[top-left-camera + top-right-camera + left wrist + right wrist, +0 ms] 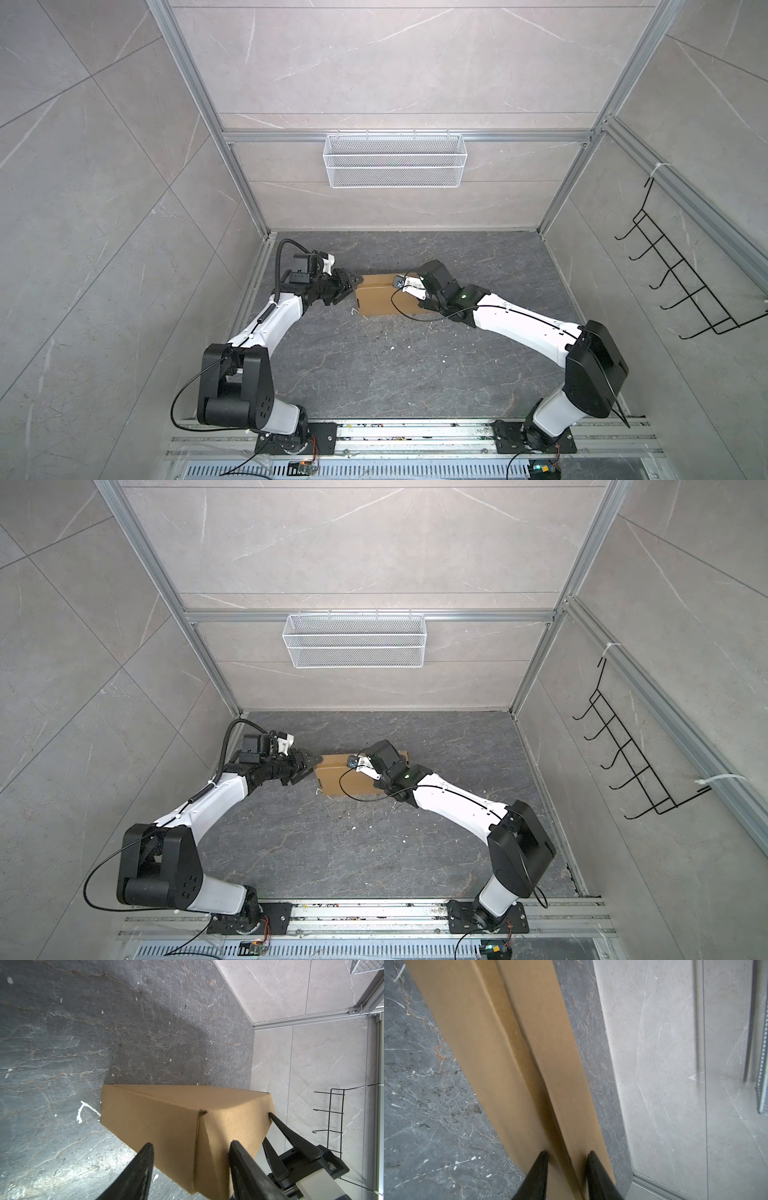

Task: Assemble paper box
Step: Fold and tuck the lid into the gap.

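Item: paper box [382, 301], brown, folded up, lying mid-table [374, 365], long axis running arm to arm. left claw [191, 1145]: open, astride one end corner. right claw [568, 1154]: fingers apart over the opposite end's lid seam; cannot tell whether it grips. Markings: none legible.

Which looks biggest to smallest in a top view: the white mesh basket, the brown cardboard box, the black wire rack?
1. black wire rack: widest spread, but thin wires, possibly nearer the camera, so unsure against the basket.
2. white mesh basket.
3. paper box: partly covered, clearly smallest.
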